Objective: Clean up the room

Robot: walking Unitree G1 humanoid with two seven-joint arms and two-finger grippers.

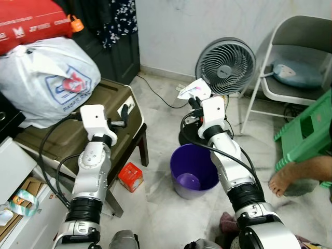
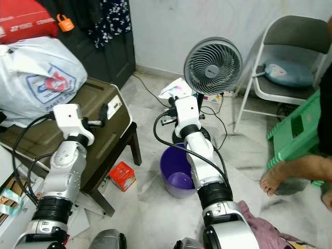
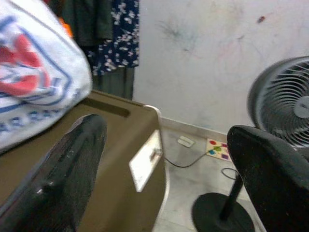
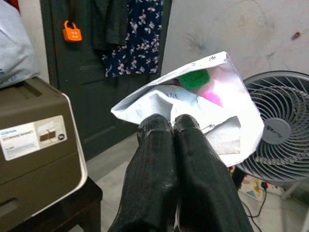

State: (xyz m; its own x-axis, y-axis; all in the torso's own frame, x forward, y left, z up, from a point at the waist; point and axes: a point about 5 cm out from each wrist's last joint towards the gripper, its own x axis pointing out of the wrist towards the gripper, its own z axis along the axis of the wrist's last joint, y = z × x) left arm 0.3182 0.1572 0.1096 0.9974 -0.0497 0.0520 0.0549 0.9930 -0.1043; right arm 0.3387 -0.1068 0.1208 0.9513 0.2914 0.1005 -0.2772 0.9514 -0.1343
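My right gripper [image 4: 173, 126] is shut on a crumpled white paper [image 4: 193, 104] with green and pink marks. In the eye views that paper [image 1: 194, 90] is held up in front of the fan, above and behind the purple bin [image 1: 194, 169] on the floor. The bin is empty. My left gripper [image 3: 164, 145] is open with nothing between its fingers, raised over the olive storage case [image 1: 98, 122]. A small red box [image 1: 130, 176] lies on the floor beside the case's stand.
A grey fan [image 1: 226, 65] stands behind the bin, with a cable across the floor. A white plastic bag [image 1: 44, 80] rests on the case. A folding chair [image 1: 295, 62], a green stool [image 1: 306, 132] and a person's foot [image 1: 284, 179] are at the right.
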